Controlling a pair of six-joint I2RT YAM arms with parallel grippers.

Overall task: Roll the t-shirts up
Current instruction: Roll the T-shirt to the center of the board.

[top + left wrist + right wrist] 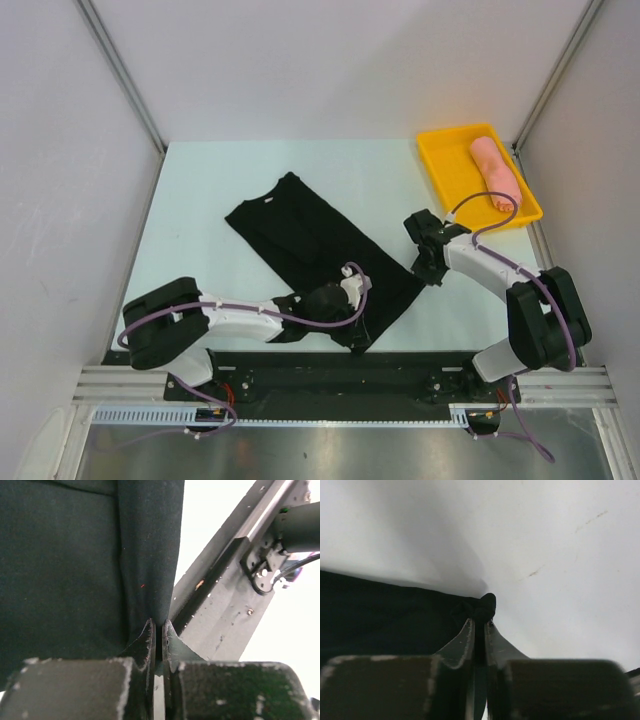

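The black t-shirt (310, 235) lies folded into a long strip, slanting from the table's far left down to the near edge, right of the middle. My left gripper (352, 325) is shut on its near hem; in the left wrist view black cloth (65, 570) is pinched between the fingertips of that gripper (159, 626). My right gripper (422, 270) is shut on the strip's right-hand corner, and a small bunch of black cloth (487, 604) sticks out past the tips of that gripper (480, 622). The salmon-pink rolled t-shirt (495, 172) lies in the tray.
A yellow tray (440, 160) sits at the far right corner of the white table (200, 200). A metal rail (350, 385) with both arm bases runs along the near edge, and it shows close by in the left wrist view (225, 605). Grey walls stand on both sides.
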